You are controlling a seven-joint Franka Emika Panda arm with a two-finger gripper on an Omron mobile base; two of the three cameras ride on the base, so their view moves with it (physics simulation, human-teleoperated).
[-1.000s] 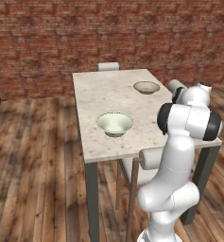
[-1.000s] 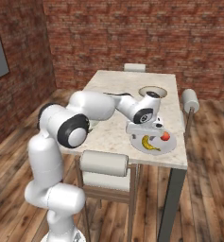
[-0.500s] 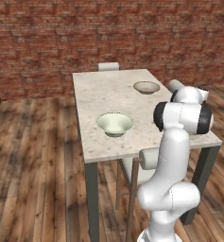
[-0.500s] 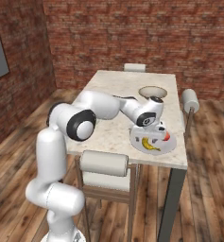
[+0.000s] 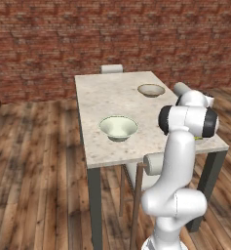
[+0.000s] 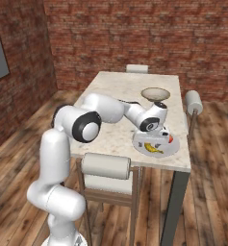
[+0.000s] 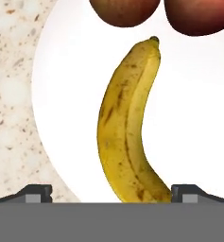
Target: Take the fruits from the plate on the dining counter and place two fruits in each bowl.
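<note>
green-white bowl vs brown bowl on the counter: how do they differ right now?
The green-white bowl is deeper, with a flared rim; the brown bowl is shallower. The green-white bowl sits near the counter's front left corner, away from the plate; the brown bowl sits farther back on the plate's side. Both stand upright and hold no fruit so far.

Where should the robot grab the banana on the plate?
Probably around the thick middle of the banana, coming straight down from above. It lies flat on the plate, and its long curved body already runs between the tips of the open gripper, so the fingers would close across its narrow width. The two apples sit clear beyond its stem end.
</note>
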